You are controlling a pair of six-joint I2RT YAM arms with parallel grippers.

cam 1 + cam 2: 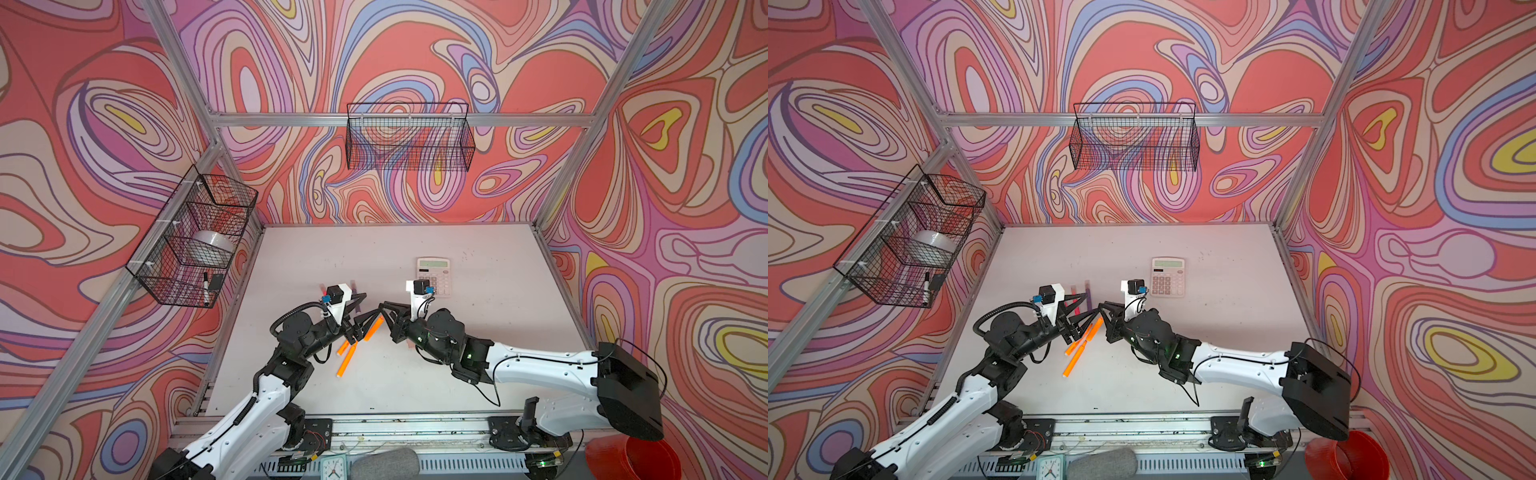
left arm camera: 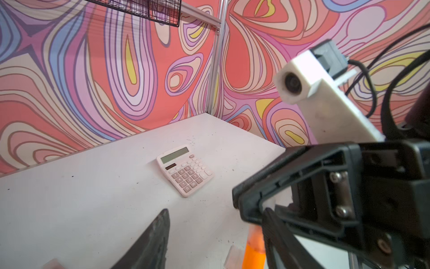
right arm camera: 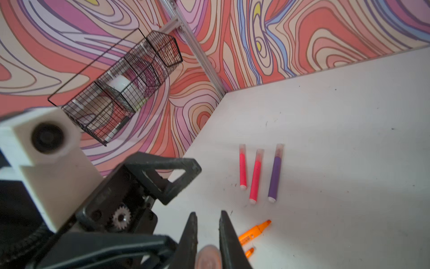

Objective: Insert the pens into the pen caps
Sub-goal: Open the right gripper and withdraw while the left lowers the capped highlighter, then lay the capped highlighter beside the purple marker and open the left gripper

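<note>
Right wrist view: the right gripper [image 3: 207, 230] is clamped on a small pale pink translucent pen cap [image 3: 207, 256]. In the left wrist view the left gripper [image 2: 216, 210] has its jaws apart, with a bright orange marker pen [image 2: 253, 253] beside one finger. Two hot pink pens [image 3: 242, 170] and a purple pen [image 3: 275, 177] lie capped on the pale desk [image 3: 337, 139].

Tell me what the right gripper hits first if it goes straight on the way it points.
Likely the left gripper, open right at its tips; past that, the capped pens. Depth is unclear.
</note>
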